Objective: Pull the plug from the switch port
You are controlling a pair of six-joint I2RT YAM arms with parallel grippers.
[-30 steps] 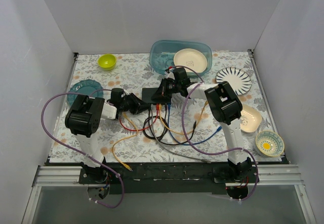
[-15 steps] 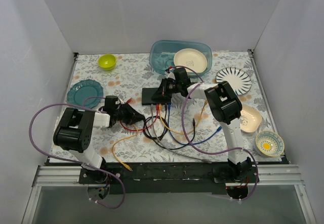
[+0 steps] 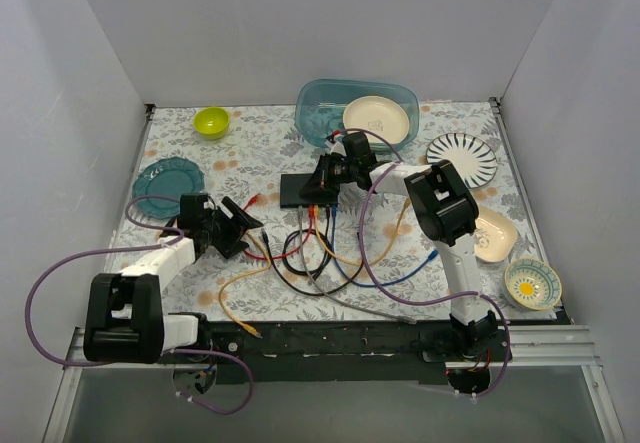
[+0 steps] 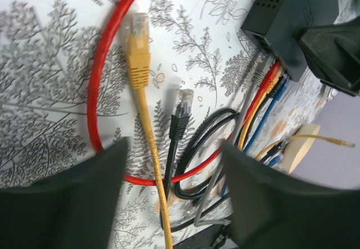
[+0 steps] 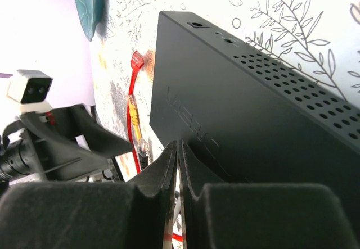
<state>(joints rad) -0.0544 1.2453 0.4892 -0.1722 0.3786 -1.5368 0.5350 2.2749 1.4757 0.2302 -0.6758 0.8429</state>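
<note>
Left claw [image 4: 173, 143] spread open over loose yellow plug [image 4: 137, 52] and black plug [image 4: 181, 113]. Right claw [image 5: 179, 150] closed against switch [image 5: 247, 114]. Tangled cables [image 3: 320, 253] alongside.

Soft, even light filled the overhead view, and shadows on the desk [image 3: 260, 148] were faint. Close to the wrist cameras, the left gripper fingers [image 4: 62, 204] and right gripper fingers [image 5: 84, 215] were dark and blurred.

The switch [image 5: 242, 120] looks matt black, smooth on top, with a perforated side. The red cable [image 4: 100, 69] has a smooth, slightly glossy plastic jacket. The floral cover [image 4: 45, 63] looks matt.
</note>
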